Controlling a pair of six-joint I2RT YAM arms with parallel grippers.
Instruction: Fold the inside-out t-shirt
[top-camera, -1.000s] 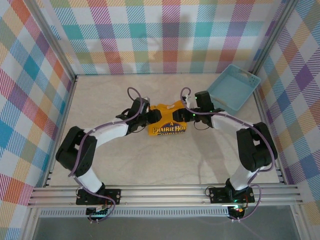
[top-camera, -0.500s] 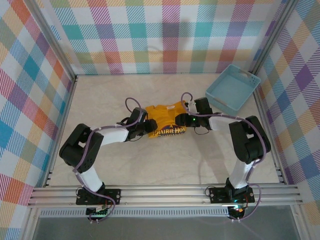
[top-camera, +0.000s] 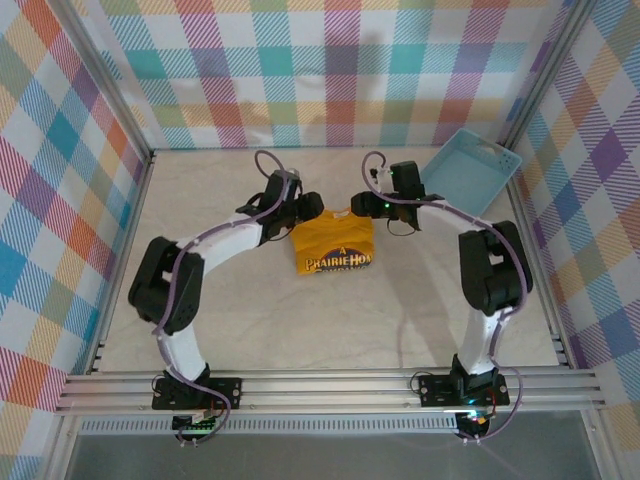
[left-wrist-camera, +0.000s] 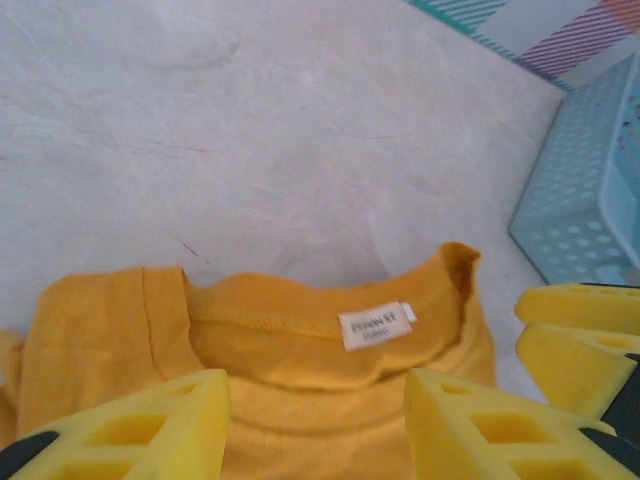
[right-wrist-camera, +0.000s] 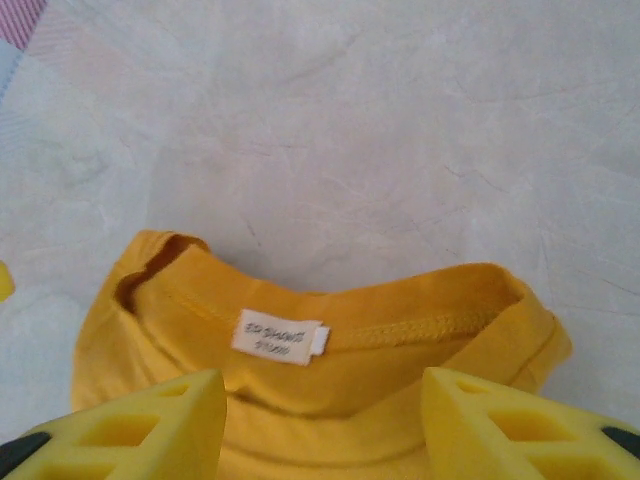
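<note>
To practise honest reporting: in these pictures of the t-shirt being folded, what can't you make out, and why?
Neck label print: small, blurred, both wrist views.
T-shirt lettering: its end runs out of sight at the cloth's edge, top view.
Whether left hand or right hand grips cloth: fingers cut by bottom edge, wrist views.
Light blue basket: cut by right edge, left wrist view.

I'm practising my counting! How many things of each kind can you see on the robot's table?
mustard-orange t-shirt: 1
light blue basket: 1
robot grippers with yellow fingers: 2 (left gripper, right gripper)
Total: 4
</note>
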